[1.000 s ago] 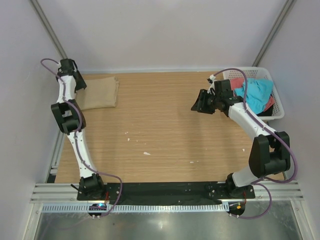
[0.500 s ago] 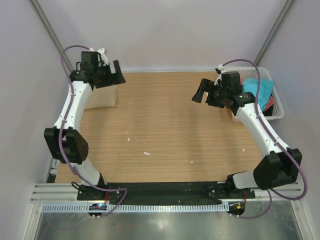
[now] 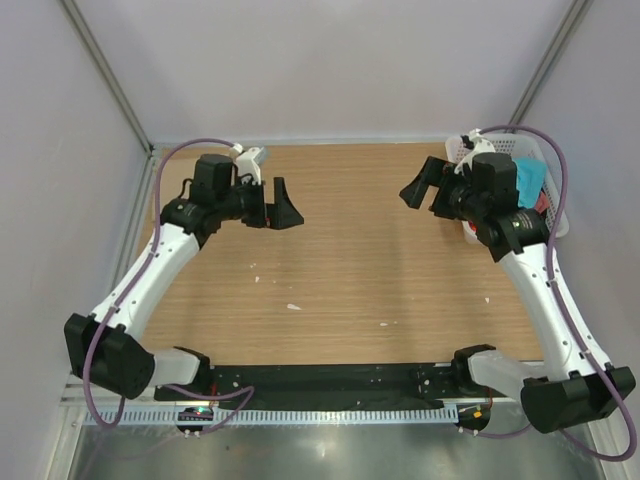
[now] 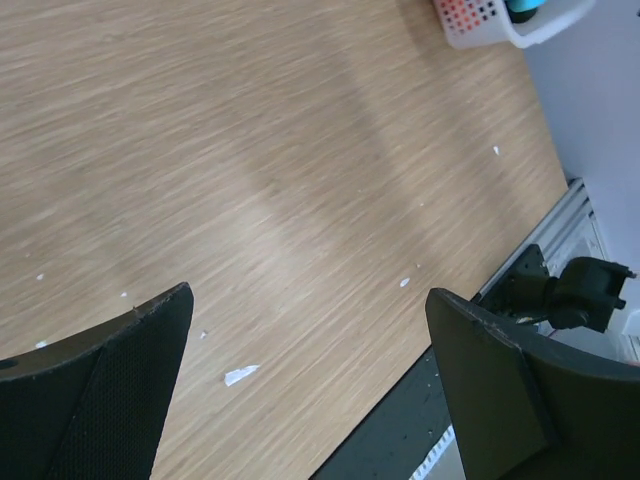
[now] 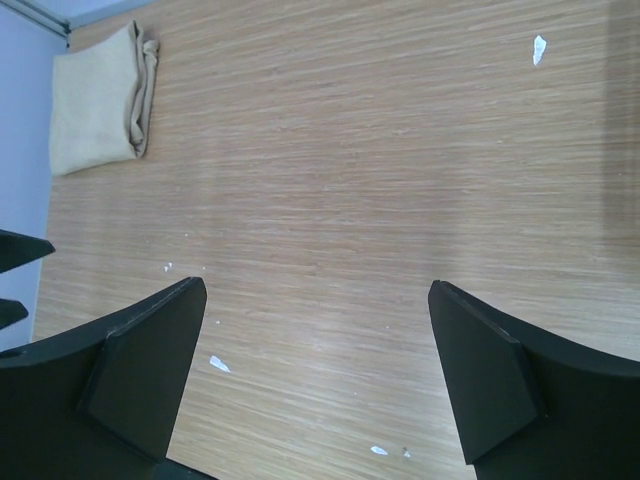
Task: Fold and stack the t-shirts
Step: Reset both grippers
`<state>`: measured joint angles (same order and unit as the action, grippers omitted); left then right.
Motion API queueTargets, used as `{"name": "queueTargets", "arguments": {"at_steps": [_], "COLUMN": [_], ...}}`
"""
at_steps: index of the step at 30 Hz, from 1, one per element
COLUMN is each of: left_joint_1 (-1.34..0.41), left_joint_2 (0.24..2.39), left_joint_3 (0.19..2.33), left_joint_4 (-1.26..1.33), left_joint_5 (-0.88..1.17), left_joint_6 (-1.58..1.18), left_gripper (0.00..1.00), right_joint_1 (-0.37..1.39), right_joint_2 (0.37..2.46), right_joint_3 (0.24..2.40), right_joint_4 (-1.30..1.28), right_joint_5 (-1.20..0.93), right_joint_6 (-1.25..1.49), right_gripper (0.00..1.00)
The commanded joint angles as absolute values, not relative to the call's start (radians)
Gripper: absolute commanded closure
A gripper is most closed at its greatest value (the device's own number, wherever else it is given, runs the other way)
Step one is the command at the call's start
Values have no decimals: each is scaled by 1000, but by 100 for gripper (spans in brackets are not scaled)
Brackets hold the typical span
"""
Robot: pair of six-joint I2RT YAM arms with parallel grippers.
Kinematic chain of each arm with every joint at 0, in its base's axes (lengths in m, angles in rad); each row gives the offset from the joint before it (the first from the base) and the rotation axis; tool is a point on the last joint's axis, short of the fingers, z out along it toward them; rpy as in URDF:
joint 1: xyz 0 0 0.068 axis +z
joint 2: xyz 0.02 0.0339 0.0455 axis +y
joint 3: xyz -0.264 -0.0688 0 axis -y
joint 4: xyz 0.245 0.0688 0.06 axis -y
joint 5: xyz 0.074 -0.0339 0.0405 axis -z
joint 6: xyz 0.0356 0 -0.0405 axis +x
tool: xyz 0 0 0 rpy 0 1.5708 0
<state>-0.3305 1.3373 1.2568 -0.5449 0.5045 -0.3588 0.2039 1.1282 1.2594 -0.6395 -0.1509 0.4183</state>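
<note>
Tan t-shirt (image 5: 100,100): folded into a flat rectangular pad with one thicker, bunched edge; soft matt cloth; it lies on the table (image 3: 340,270) along the far edge, at the end opposite the basket (image 3: 556,218); the top view hides it behind the left arm.

Left gripper (image 4: 308,293): jaws spread wide, nothing between them; fingers are black, wedge-shaped plates with a fine-textured inner face; it hangs over bare wood, well apart from the basket and across the table from it.

Table: pale wood-grain laminate, smooth, with straight streaks; small white flecks (image 3: 293,306) are scattered on it, well to the left of the basket and nearer the arm bases.

Right gripper (image 5: 318,284): jaws equally wide, holding nothing; same black wedge fingers; it stands just left of the basket, above the wood, with its wrist overlapping the basket's left rim in the top view.

Basket: white plastic lattice, rectangular with rounded corners and a rolled rim, set in the far right corner; contents are a crumpled turquoise t-shirt (image 3: 530,180) on top and a coral-red t-shirt (image 3: 541,203) beneath it toward the right wall; both are loose and unfolded; red shows through the lattice holes in the left wrist view.
</note>
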Motion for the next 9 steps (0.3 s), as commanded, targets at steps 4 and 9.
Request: {"name": "queueTargets", "arguments": {"at_steps": [4, 9], "left_joint_1": [-344, -342], "left_joint_2": [1215, 1175], "left_joint_3": [1192, 1167], "left_joint_4": [-377, -365], "left_joint_5": [532, 520], "left_joint_6": [-371, -350], "left_gripper": [0, 0], "right_joint_1": [207, 209], "right_joint_2": [1022, 994], "right_joint_3": [1190, 1131], "right_joint_4": [-557, -509], "right_joint_5": [-164, -199], "right_joint_6": [480, 499], "right_gripper": [0, 0]}}
